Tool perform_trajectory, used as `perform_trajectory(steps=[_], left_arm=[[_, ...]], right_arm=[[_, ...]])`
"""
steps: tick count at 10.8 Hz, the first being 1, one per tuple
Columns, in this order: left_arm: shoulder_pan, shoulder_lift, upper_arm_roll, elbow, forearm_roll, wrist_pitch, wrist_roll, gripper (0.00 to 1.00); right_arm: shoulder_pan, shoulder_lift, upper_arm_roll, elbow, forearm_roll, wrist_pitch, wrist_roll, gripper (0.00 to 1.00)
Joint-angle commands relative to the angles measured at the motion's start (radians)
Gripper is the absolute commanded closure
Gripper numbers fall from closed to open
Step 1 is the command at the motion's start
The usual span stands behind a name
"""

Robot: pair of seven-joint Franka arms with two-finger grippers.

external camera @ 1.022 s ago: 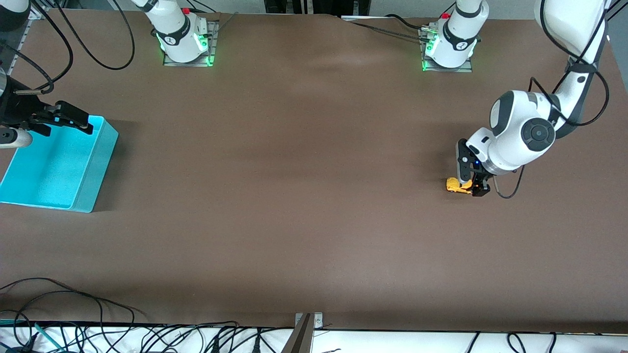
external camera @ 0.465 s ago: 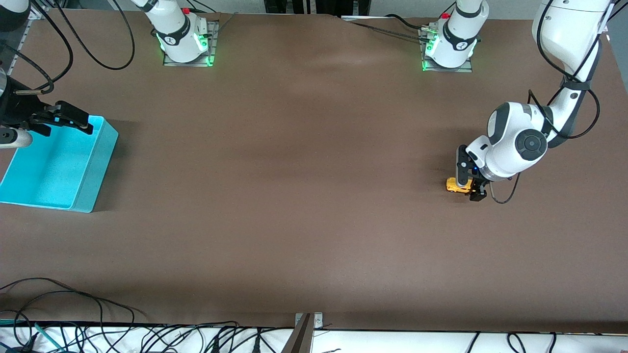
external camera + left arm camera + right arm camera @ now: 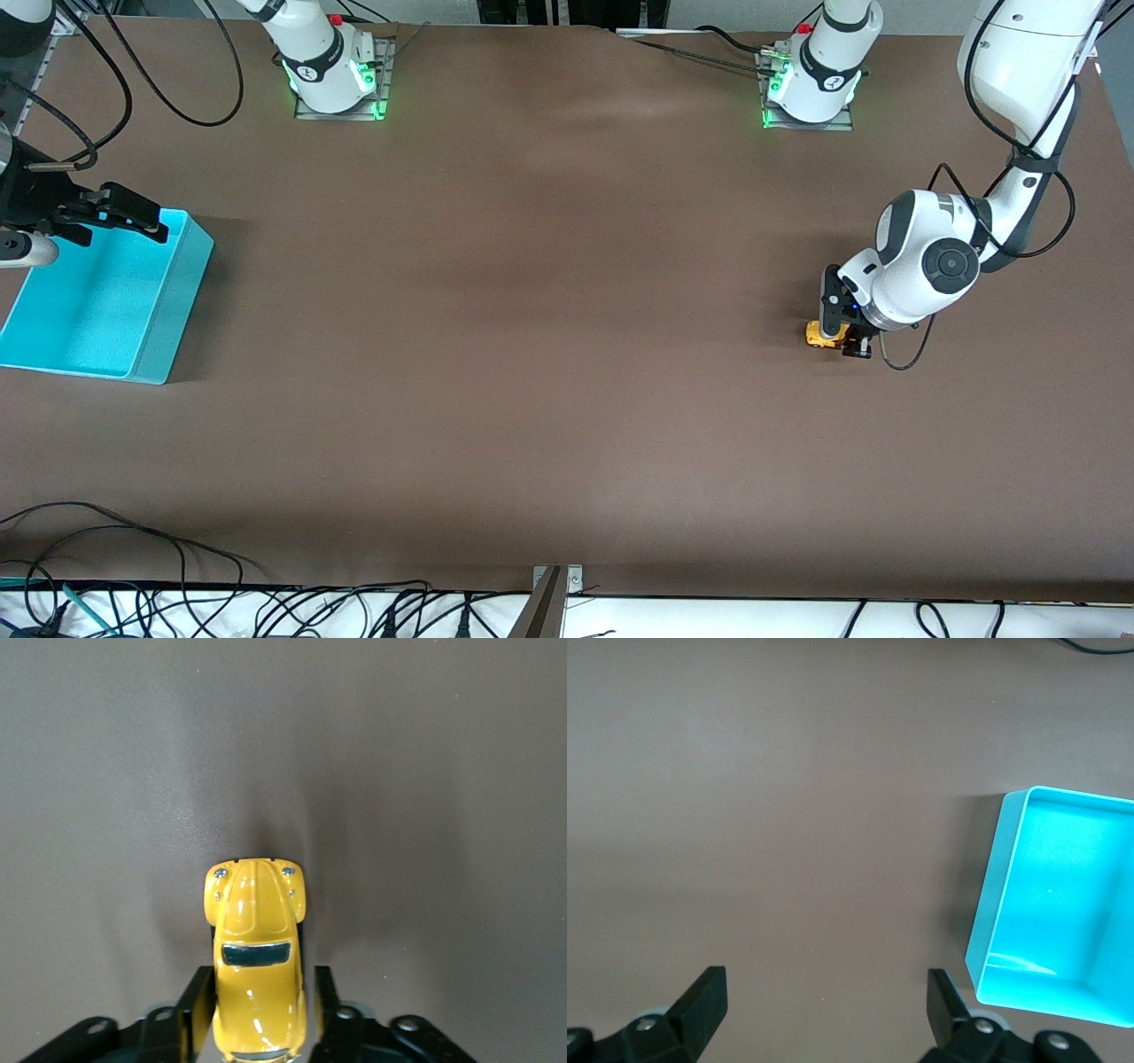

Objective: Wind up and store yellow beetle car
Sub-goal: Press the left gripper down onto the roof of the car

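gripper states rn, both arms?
Left gripper: closing on the yellow beetle car, car on the table.
Right gripper: open, empty, over the table beside the cyan bin.

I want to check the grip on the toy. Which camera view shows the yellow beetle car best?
The left wrist view: the yellow beetle car fills it, roof and windshield clear, with the left gripper closing on its sides. The front view shows only a small yellow spot partly under that gripper. The right wrist view shows no car.

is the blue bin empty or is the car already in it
Empty. The bin shows only bare floor inside; the car sits on the table between the left pincer's fingers.
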Motion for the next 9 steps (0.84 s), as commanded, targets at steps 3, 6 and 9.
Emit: perform_trajectory(steps=[3,6,9], left_arm=[[0.032,0.034,-0.004,0.015,0.026,0.038,-0.003,0.91],[0.034,0.038,-0.004,0.015,0.023,0.038,-0.004,0.95],[0.075,0.05,-0.004,0.018,0.019,0.03,-0.001,0.95]], right_arm=[[-0.001,-0.009,0.001,-0.011,-0.008,0.006,0.0,0.0],[-0.001,-0.009,0.001,-0.011,-0.008,0.006,0.0,0.0],[-0.001,-0.007,0.001,-0.01,-0.008,0.006,0.0,0.0]])
